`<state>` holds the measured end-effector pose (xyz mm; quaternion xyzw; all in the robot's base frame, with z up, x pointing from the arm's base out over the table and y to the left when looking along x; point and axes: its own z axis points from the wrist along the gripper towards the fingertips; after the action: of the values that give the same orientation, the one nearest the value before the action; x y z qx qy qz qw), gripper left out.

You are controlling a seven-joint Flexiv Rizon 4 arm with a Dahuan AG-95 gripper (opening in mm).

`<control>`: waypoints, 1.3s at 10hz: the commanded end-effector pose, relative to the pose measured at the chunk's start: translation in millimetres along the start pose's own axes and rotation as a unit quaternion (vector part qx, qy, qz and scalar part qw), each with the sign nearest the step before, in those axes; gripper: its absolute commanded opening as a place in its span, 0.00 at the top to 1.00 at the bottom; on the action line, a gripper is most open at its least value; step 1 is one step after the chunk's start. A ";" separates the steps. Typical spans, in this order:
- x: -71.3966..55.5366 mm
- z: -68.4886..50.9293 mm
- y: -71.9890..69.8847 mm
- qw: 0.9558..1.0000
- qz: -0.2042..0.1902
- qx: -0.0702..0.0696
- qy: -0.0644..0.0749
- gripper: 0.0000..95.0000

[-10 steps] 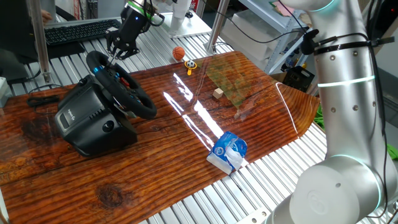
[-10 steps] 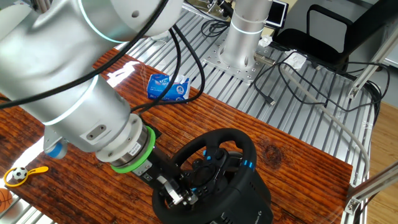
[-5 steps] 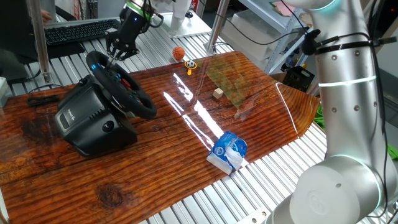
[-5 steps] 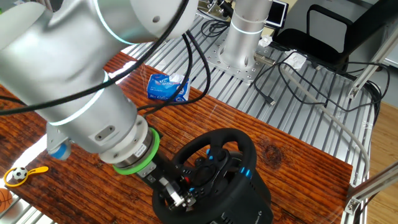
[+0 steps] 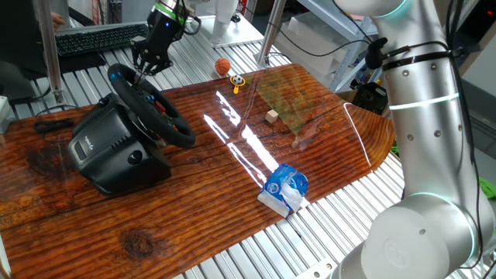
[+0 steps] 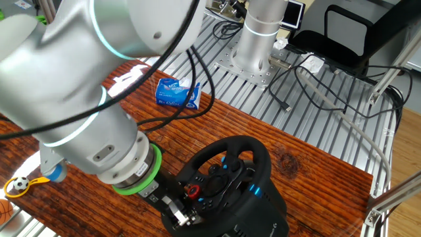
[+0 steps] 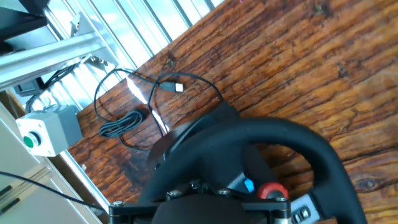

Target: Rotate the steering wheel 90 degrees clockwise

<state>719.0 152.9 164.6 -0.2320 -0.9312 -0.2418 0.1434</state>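
Blue packet (image 5: pixel 284 189) lay nearest at the surface (image 5: pixel 201 194) edge, steering wheel (image 5: pixel 149 105) sat left of centre on its bulky base, gripper (image 5: pixel 146 63) met the wheel's upper rim, fingers' grip could not be told, keyboard (image 5: pixel 101 36) lay behind

Blue packet (image 5: pixel 285 188), wooden cube (image 5: pixel 271 116), small orange ball (image 5: pixel 222 67), keyboard (image 5: pixel 97 36)

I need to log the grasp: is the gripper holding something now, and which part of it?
The gripper appears to grip the steering wheel on the rim, at its upper far edge. The fingers themselves are not clearly visible, so the closure cannot be confirmed.
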 end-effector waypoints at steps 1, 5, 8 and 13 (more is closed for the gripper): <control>0.5 2.8 -6.5 1.000 -0.004 -0.002 -0.005 1.00; -16.7 1.6 -15.0 1.000 -0.018 -0.002 -0.003 1.00; -15.2 8.9 -24.4 1.000 -0.029 0.002 -0.008 1.00; -7.3 17.2 -34.1 0.999 -0.029 0.026 -0.032 1.00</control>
<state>698.7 133.5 134.6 -0.2131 -0.9477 -0.2165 0.0981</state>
